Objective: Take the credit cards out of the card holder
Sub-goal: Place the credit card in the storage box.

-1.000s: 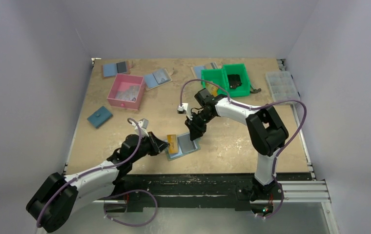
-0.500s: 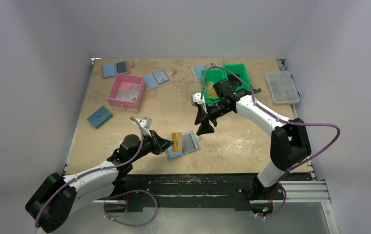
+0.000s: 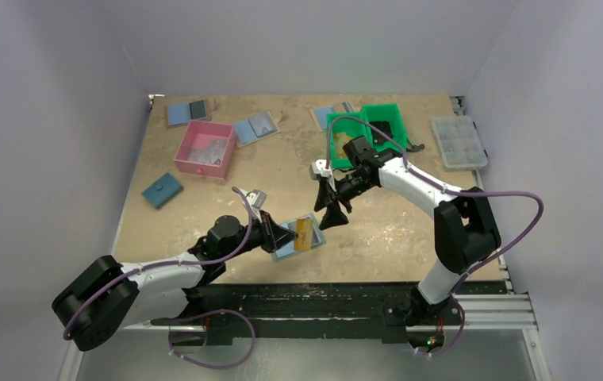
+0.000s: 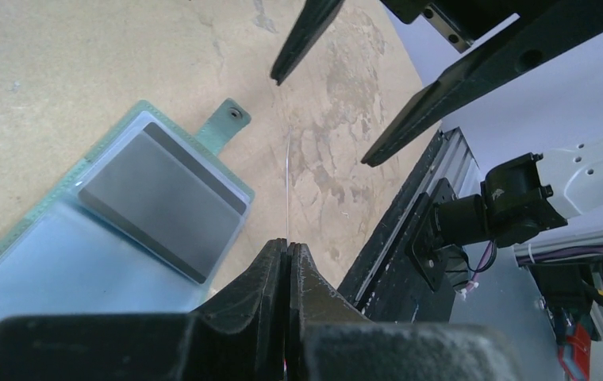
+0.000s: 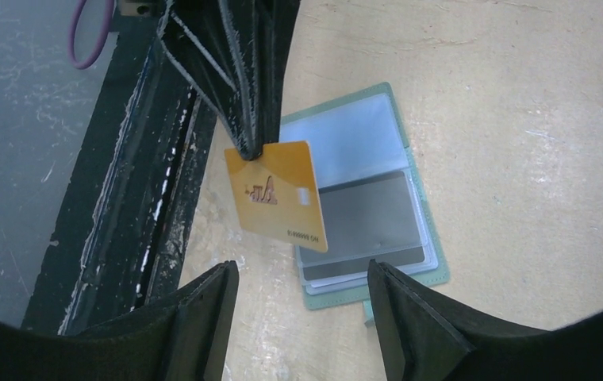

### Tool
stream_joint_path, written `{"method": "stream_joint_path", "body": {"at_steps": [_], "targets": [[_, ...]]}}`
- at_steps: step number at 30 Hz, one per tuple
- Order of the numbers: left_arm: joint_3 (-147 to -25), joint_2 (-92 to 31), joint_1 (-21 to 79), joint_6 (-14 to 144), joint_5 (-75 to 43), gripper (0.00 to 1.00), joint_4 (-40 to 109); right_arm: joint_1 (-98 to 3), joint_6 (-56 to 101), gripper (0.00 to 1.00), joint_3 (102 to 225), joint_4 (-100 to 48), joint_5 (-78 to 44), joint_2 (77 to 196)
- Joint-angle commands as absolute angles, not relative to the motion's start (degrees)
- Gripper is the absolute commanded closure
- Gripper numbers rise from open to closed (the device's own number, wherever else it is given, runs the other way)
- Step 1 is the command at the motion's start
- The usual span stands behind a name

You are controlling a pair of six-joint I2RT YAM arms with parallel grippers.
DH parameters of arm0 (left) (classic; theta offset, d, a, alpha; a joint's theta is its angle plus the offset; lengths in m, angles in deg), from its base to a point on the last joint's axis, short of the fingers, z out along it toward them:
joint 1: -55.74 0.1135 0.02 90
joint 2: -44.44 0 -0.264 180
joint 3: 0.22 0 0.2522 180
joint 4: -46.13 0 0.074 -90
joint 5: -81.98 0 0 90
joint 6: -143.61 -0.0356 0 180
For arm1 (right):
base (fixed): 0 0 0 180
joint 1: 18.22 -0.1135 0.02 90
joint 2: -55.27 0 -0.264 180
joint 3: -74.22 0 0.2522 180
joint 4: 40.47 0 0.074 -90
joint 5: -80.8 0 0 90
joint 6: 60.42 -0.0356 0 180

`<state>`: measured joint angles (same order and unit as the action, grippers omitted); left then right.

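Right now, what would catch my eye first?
A bright orange-yellow credit card, pinched in the left arm's shut jaws at the front of the table. Just by it lies the opened card holder, pale blue inside, with the right arm's open jaws hovering close. Farther back sit a pink box and green bin.

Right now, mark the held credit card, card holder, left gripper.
credit card [image 5: 276,194]: right wrist view, orange face centre.
card holder [image 5: 368,213]: right wrist view, grey pocket panel.
left gripper [image 5: 249,148]: right wrist view, between fingertips.

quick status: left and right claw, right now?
Left claw: closed on a credit card.
Right claw: open, holding nothing.
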<state>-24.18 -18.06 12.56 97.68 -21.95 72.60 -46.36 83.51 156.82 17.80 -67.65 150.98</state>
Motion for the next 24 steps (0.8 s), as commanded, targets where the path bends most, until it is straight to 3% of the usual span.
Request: {"method": "stream_joint_path", "body": {"at_steps": [1,6,9,12,14,15,16,24], "targets": [[-27.34,-20.09,11.01,95.56,-22.96,1.00,77.32,-47.66,81.22,0.31,156.53,16.01,-68.99,152.18],[-28.53,-21.71,10.06,95.30,-22.87,1.00,77.57,-50.75,80.51,0.35,157.46,17.08,-67.90,154.57],[-28.72,-21.70,9.83,95.18,-22.50,1.00,77.15,-52.16,81.05,0.45,158.70,18.73,-67.54,156.02],[-28.70,-21.17,9.81,94.88,-21.98,1.00,76.28,-52.38,82.16,0.68,160.39,21.17,-67.51,157.29],[-28.66,-20.54,9.86,94.72,-21.19,1.00,75.06,-52.33,83.08,0.92,161.84,23.07,-67.35,158.18],[-28.60,-20.00,9.79,94.85,-20.32,1.00,74.14,-52.33,83.56,1.00,162.64,23.97,-67.23,158.46],[-28.71,-19.30,9.84,95.23,-19.19,1.00,72.45,-52.33,83.74,1.00,163.25,24.75,-67.02,158.66],[-28.09,-5.58,9.79,95.84,-6.88,0.54,57.85,-49.18,84.70,1.00,164.88,26.23,-64.91,157.10]]}}
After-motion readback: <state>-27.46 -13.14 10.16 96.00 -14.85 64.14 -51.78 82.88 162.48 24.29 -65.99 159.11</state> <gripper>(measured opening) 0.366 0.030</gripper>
